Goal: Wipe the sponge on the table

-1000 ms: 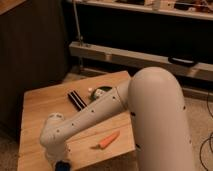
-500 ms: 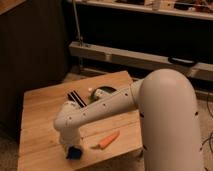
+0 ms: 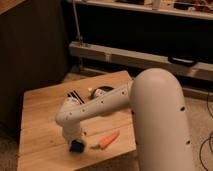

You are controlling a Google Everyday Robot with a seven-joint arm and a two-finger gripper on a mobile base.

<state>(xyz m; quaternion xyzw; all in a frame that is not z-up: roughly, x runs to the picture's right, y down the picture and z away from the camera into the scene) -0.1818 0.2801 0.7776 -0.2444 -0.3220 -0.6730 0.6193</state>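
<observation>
The small dark blue sponge rests on the light plank table, close to its front edge. My gripper comes down onto the sponge from above at the end of the white arm and is shut on it, pressing it against the wood. The arm's wrist covers the top of the sponge and most of the fingers. An orange carrot lies just to the right of the sponge, a short gap away.
A black-and-white striped item and a dark round object lie at the back of the table, partly behind the arm. The table's front edge runs just below the sponge. A dark cabinet stands on the left, and a metal rail behind.
The gripper has slid the sponge to the right and slightly away from the front edge, closer to the carrot. The carrot and the striped item have not moved.
</observation>
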